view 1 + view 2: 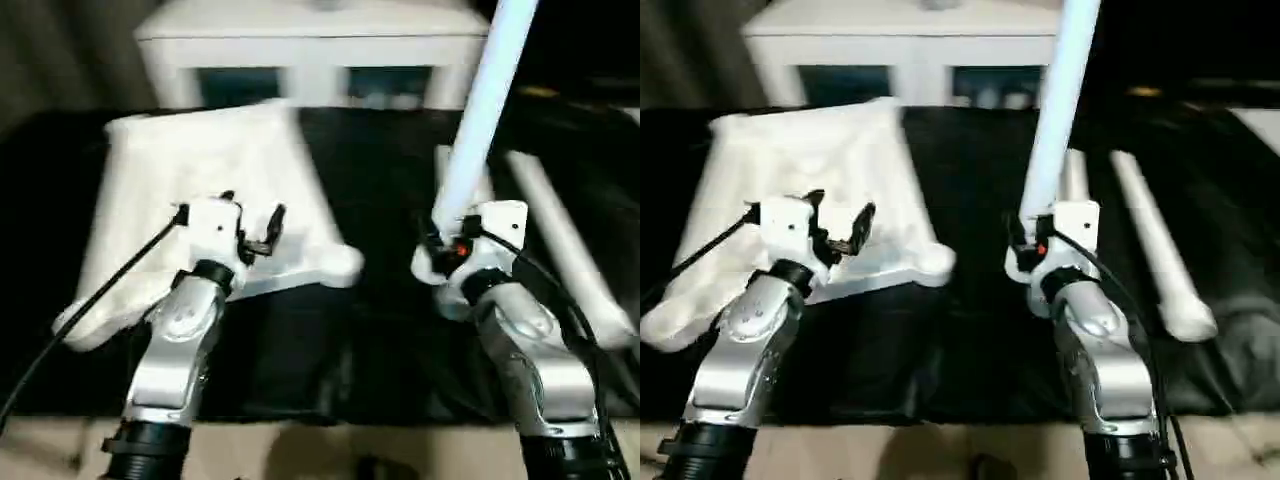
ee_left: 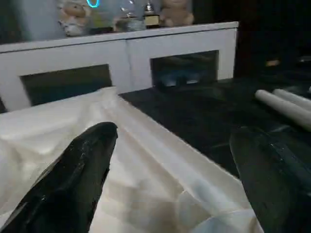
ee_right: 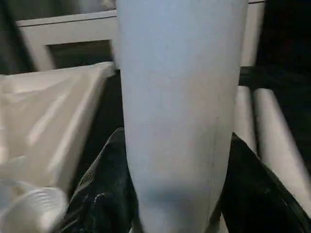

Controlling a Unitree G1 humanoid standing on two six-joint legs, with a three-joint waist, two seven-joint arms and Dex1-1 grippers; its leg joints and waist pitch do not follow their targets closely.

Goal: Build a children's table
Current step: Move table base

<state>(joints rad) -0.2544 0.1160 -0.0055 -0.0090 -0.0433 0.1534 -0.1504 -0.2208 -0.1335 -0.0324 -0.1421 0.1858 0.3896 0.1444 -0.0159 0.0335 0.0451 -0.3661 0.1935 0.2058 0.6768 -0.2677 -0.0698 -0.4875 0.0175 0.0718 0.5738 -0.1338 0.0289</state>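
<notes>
I have the right gripper (image 1: 1032,250) clamped around a white tube leg (image 1: 480,120), which stands nearly upright and leans a little away from me, its top running out of the head view. The left gripper (image 1: 255,228) hangs with its fingers spread and nothing between them, just over the near edge of the white tabletop (image 1: 790,170), which lies ribbed side up on the dark mat (image 1: 380,170) to my left. A round corner socket (image 1: 340,263) sticks out at the tabletop's near right corner, between the two arms. Spare legs (image 1: 1155,245) lie on the mat to the right of the held one. My worry is the long leg: gripped low, it could pivot or slip in the jaws as I swing it toward the socket, and nothing is pinning the tabletop, so a skewed push could shove it along the mat instead of seating the leg.
</notes>
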